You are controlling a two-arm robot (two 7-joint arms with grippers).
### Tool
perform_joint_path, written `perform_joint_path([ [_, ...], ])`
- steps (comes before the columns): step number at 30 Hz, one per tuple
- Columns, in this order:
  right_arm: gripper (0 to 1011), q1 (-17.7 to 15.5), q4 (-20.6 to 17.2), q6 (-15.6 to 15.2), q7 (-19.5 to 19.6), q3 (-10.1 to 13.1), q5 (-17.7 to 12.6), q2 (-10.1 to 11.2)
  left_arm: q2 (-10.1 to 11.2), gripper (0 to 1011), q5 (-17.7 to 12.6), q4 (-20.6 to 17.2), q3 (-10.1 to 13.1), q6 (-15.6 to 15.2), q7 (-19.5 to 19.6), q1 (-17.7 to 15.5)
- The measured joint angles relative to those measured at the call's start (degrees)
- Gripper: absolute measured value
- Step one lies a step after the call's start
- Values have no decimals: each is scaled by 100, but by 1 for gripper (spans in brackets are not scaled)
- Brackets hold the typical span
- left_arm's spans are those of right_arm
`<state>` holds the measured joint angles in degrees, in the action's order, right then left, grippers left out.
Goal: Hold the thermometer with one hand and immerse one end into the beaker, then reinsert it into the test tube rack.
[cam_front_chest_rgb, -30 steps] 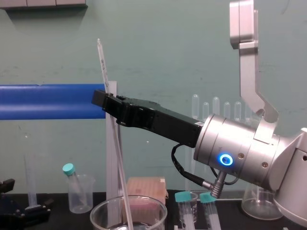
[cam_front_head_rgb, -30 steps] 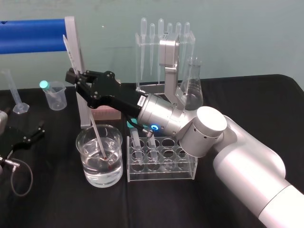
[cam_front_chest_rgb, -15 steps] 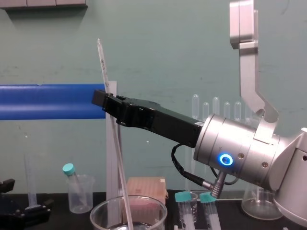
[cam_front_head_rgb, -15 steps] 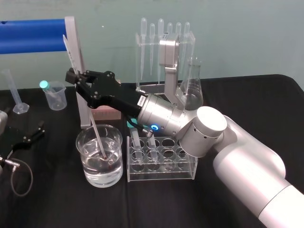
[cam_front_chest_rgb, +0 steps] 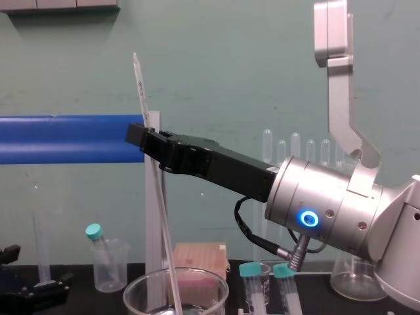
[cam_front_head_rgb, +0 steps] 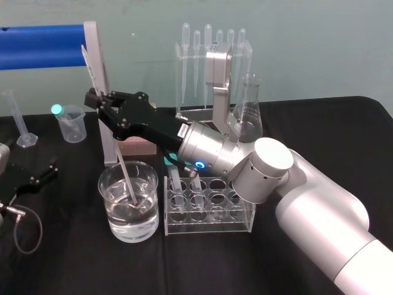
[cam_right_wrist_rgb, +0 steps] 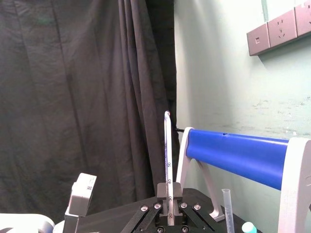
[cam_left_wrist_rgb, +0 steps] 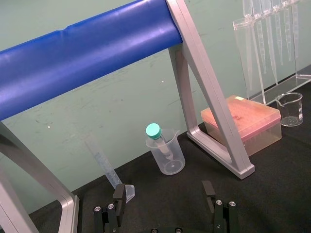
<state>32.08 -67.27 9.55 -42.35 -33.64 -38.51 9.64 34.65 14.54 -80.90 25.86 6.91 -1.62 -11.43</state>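
My right gripper reaches leftward over the table, shut on the thermometer, a long thin glass rod leaning slightly. Its lower end dips into the water of the wide clear beaker. In the chest view the thermometer sticks up above the right gripper and runs down into the beaker. The right wrist view shows the thermometer clamped between the black fingers. The clear test tube rack stands just right of the beaker. My left gripper rests open at the table's left edge.
A blue bar on a silver frame stands behind the beaker. A small plastic beaker holding a teal-capped tube and a graduated cylinder are at the back left. A pink box, a pipette stand and a conical flask sit behind the rack.
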Motion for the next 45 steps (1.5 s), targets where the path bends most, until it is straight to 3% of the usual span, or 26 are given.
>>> perform_joint_path([
  [45,57,0,1,0,0,0,0,0,0,1008,0,0,0,0,0,0],
])
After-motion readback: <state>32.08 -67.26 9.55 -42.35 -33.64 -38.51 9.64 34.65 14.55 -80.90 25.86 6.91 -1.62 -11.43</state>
